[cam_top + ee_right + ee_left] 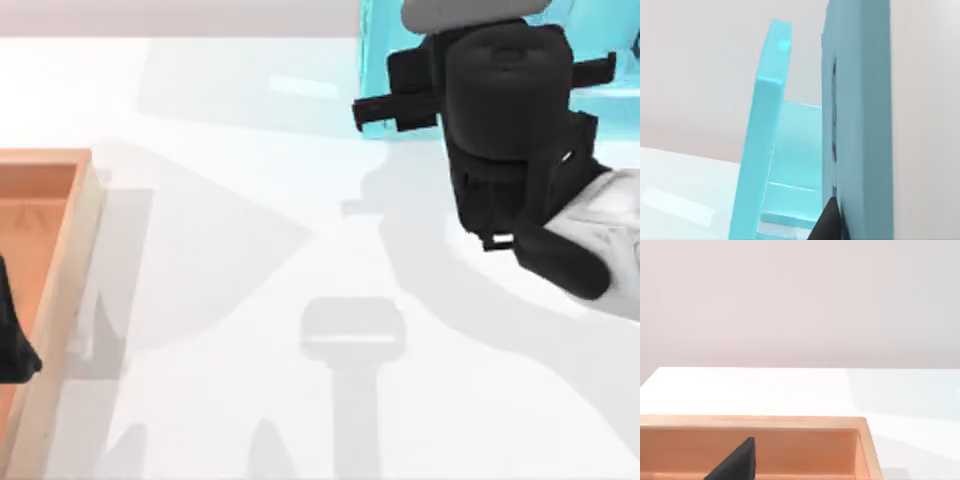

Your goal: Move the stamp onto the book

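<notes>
Two arms: the right arm [510, 110] is working at the worktop's far right corner; the left is idling at its left edge.
Right gripper [395, 100]: is hanging right against the cyan shelf unit [375, 40], with a grey-blue surface looming close in the right wrist view.
Right claw state: cannot tell whether it is wide, narrow or holding anything.
Left gripper [15, 340]: is hovering over the wooden tray [85, 230]; its claw state cannot be told either.
Stamp: I cannot tell where it is; it may be lying hidden under the right arm.
Book: its place cannot be told either.
Step in hand: judging by the pose, the right arm is either reaching for the book at the shelf or beginning to carry it.
Next move: is calling for a clean lift away from the shelf panels, then travel to the middle of the worktop and a flat set-down of the book there.
Tray contents: the visible floor is lying bare.
Shelf contents: the one compartment in sight is looking bare.
Worktop [250, 250]: is carrying shadows across its middle.
</notes>
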Controlling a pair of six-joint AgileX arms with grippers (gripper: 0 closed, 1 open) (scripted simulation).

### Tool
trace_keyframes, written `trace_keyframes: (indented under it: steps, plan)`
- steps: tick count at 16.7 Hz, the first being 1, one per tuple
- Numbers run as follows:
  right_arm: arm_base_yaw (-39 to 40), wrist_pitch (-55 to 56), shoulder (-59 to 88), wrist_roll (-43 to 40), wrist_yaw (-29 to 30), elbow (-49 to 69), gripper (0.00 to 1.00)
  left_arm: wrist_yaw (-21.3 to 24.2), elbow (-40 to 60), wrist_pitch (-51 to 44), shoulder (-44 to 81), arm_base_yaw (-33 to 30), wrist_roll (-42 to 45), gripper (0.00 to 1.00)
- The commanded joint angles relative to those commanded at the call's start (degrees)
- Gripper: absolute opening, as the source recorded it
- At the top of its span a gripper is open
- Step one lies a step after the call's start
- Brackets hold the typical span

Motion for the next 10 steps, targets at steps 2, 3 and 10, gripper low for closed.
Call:
trace_keyframes:
  steps: [2,3,10]
  plan:
    - [3.25,0.33,3.92,-8.02,2.16,0.73,0.0,0.0,0.0,0.0,0.0,0.0,0.0,1.0]
    - [5.05,0.51,6.01,-12.76,3.27,1.09,0.0,0.0,0.0,0.0,0.0,0.0,0.0,1.0]
    - [17.95,1.91,19.05,-47.37,9.93,3.17,0.0,0.0,0.0,0.0,0.0,0.0,0.0,1.0]
